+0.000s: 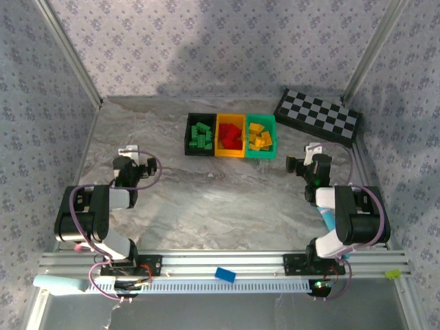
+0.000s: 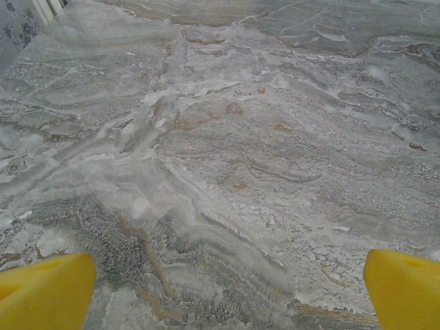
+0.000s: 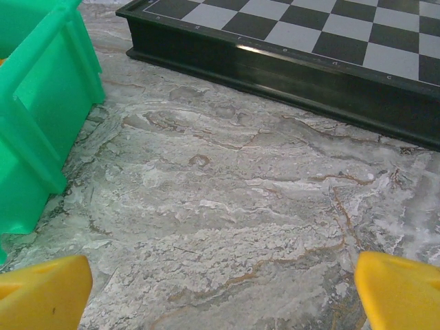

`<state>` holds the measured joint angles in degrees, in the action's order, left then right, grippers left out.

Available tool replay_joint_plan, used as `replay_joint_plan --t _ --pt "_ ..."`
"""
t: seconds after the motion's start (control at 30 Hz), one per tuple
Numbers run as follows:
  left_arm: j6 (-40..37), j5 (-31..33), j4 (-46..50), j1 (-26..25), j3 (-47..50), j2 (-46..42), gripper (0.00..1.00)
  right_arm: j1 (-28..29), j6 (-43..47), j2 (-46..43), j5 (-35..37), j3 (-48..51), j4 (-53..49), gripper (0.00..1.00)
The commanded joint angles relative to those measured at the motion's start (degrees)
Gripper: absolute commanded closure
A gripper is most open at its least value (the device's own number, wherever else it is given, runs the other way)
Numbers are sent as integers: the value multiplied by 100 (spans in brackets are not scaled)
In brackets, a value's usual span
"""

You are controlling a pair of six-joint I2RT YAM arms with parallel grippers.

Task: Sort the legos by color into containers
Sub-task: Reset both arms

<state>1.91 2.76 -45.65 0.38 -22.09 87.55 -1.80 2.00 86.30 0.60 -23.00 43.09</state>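
Three containers stand side by side at the back of the marble table. The black bin (image 1: 190,135) holds green legos (image 1: 201,136), the yellow bin (image 1: 230,152) holds red legos (image 1: 231,135), and the green bin (image 1: 271,137) holds yellow-orange legos (image 1: 260,137). My left gripper (image 1: 128,157) is open over bare marble at the left, its yellow fingertips (image 2: 48,289) wide apart with nothing between. My right gripper (image 1: 311,152) is open at the right, just right of the green bin (image 3: 38,103), its fingertips (image 3: 402,292) spread over bare table.
A black-and-white checkered board (image 1: 318,115) lies at the back right, its near edge (image 3: 289,75) ahead of my right gripper. A lone blue brick (image 1: 225,275) rests on the front rail between the arm bases. Patterned walls enclose the table on three sides.
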Motion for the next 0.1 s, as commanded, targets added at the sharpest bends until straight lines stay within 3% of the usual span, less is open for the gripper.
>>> replay_joint_plan --t 0.0,0.07 --pt "-111 -118 -111 31 -147 31 0 -45 -15 68 -60 6 68 0" --pt "-104 -118 -111 32 -146 32 0 -44 -15 62 -60 15 68 0"
